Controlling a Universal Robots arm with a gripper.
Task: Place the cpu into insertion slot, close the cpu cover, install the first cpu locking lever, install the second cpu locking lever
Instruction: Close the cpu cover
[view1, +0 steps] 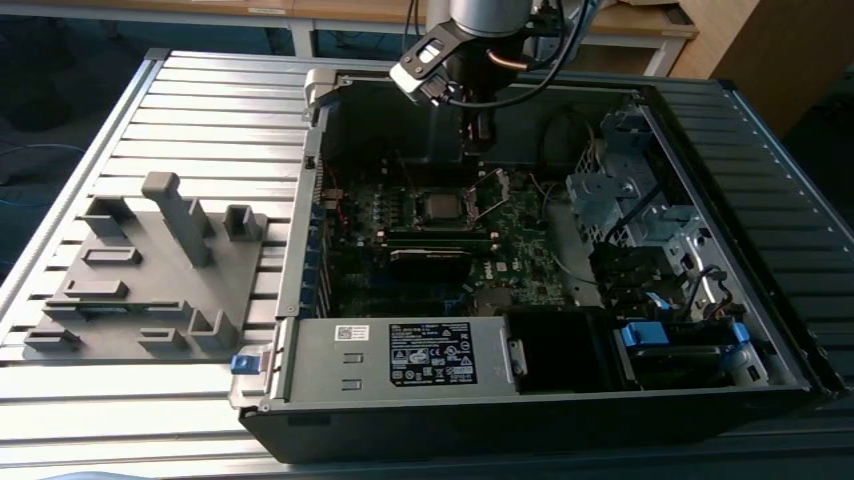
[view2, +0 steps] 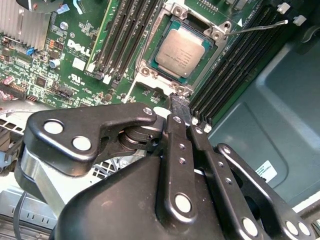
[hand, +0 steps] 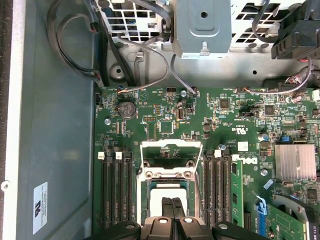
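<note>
Cpu (view2: 182, 50) seated in insertion slot (view2: 150, 65); cpu cover (hand: 172, 144) raised open; gripper (view2: 180, 103) pressed together, empty, just beside slot edge, inside computer case (view1: 534, 425).

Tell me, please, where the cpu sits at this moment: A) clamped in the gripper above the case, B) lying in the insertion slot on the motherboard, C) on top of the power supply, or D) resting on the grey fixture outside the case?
B: in the second wrist view the cpu lies silver top up inside the insertion slot on the green motherboard, with the gripper close beside it.
</note>
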